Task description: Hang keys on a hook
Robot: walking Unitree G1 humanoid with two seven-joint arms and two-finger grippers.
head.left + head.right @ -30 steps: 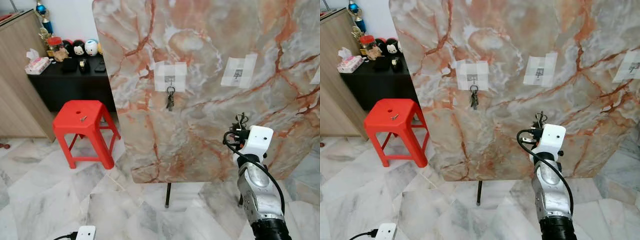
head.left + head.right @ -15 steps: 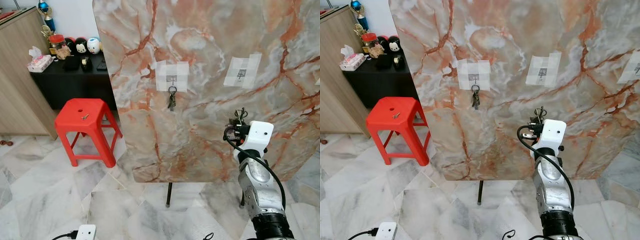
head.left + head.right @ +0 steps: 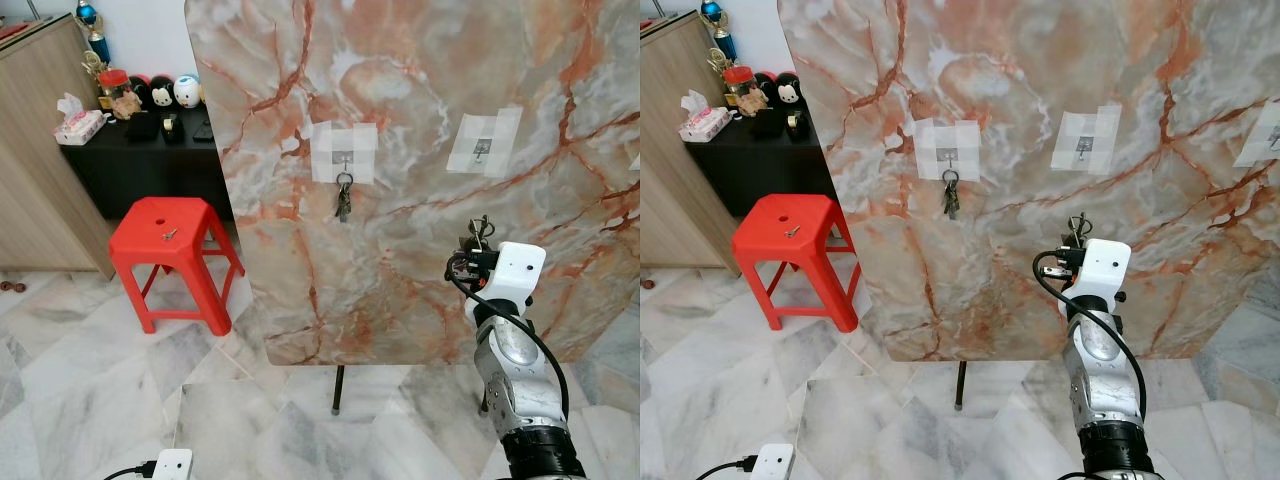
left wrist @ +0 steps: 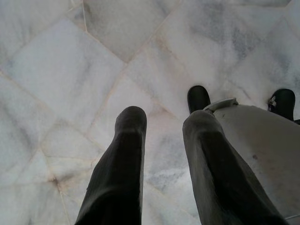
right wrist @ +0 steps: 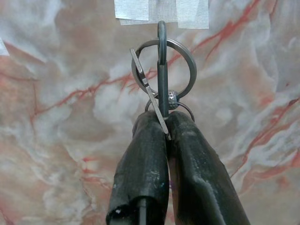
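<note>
Before the marble board (image 3: 400, 150), our right gripper (image 5: 166, 126), fingers clenched on the keys (image 5: 161, 77), should lift their ring squarely onto the taped hook (image 3: 481, 147).

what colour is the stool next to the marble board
Bright red; the stool shows best in the left eye view.

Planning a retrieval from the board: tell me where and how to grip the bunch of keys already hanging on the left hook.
Grip the hanging keys on the blades below the ring, coming straight at the marble board from the front with the fingers either side. They hang vertically, flat against the board, and the ring sits on the taped hook, so lifting up and outward would likely free it.
</note>
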